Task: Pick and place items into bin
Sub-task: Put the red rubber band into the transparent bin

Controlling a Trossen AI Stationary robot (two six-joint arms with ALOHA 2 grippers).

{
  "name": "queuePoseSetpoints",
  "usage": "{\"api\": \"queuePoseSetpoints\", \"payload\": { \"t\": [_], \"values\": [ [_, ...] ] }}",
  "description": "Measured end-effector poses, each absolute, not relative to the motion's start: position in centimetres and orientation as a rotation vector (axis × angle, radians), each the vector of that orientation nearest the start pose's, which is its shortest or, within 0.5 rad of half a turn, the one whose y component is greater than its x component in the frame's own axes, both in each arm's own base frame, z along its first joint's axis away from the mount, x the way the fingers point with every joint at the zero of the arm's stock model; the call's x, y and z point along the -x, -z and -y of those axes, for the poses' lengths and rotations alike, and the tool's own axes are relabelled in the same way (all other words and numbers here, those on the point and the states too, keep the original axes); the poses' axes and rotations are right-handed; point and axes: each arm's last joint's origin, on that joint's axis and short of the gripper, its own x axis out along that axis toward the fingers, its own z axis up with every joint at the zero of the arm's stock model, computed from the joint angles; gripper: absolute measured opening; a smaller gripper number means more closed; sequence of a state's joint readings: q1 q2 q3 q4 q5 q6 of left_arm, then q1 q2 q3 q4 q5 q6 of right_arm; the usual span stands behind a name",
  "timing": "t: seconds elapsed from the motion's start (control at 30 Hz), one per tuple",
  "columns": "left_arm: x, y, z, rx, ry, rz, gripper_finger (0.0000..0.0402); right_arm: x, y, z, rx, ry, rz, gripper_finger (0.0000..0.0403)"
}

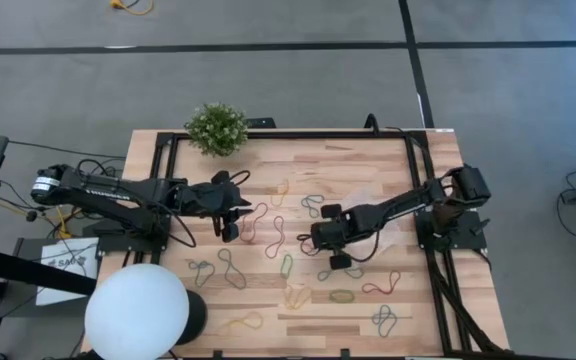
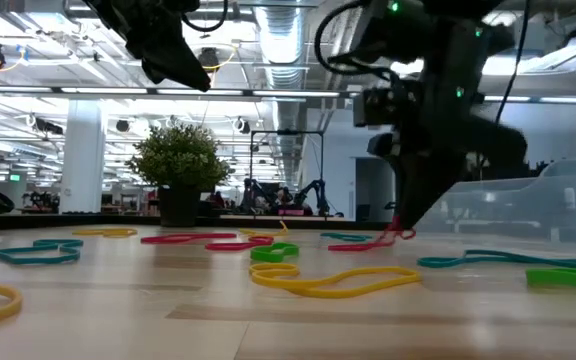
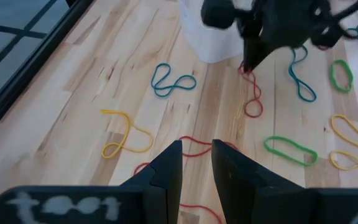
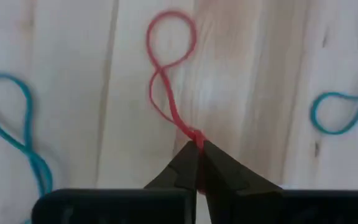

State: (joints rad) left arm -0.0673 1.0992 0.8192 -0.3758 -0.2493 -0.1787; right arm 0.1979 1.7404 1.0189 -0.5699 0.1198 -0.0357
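Many coloured rubber bands lie flat and scattered on the wooden table. My right gripper is near the table's middle, low over the wood and shut on a red rubber band, which also shows in the left wrist view as the red band. The clear bin stands just behind that gripper, toward the table's right, and shows in the low view as the clear bin. My left gripper hovers above the table left of centre, over another red band, its fingers open by a narrow gap and touching nothing. My right gripper pinches the red rubber band by one end between its two fingertips. The fingers come from above, slanting down toward the table's left. The band is twisted into a figure-eight, and its far loop lies on the wood.
A potted plant stands at the far left corner and a white globe covers the near left corner. Black frame rails run along the table's edges. Loose bands such as a yellow one and a green one lie around both grippers.
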Motion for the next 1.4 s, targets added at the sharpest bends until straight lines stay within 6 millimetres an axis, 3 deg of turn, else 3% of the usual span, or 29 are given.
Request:
{"api": "queuePoseSetpoints", "payload": {
  "t": [0.27, 0.43, 0.57, 0.7, 0.8, 1.0, 1.17, 1.4],
  "values": [
    [-22.7, -26.9, 0.8, 0.108, -0.249, -0.643, 0.0077, -28.0, -21.5, -6.1, 0.270, 0.015, -1.171, 0.0003],
    [-22.6, -26.8, 0.8, 0.113, -0.253, -0.657, 0.0077, -23.7, -25.4, -5.1, 0.298, 0.247, -1.144, 0.0003],
    [-22.6, -26.8, 0.8, 0.113, -0.253, -0.656, 0.0077, -19.9, -27.0, -3.5, 0.168, 0.425, -1.199, 0.0002],
    [-22.6, -26.8, 0.8, 0.114, -0.253, -0.655, 0.0077, -17.7, -26.1, -2.7, 0.062, 0.468, -1.234, 0.0001],
    [-22.6, -26.8, 0.8, 0.114, -0.253, -0.655, 0.0077, -17.3, -24.3, -2.4, 0.038, 0.433, -1.246, 0.0001],
    [-22.6, -26.8, 0.8, 0.114, -0.253, -0.654, 0.0077, -18.5, -21.1, -2.7, 0.031, 0.292, -1.209, 0.0001],
    [-22.6, -26.8, 0.8, 0.114, -0.253, -0.654, 0.0077, -19.3, -19.7, -2.7, 0.057, 0.320, -1.281, 0.0012],
    [-22.6, -26.8, 0.8, 0.111, -0.252, -0.653, 0.0077, -20.4, -17.4, -1.9, 0.066, 0.379, -1.408, 0.0062]
  ]
}}
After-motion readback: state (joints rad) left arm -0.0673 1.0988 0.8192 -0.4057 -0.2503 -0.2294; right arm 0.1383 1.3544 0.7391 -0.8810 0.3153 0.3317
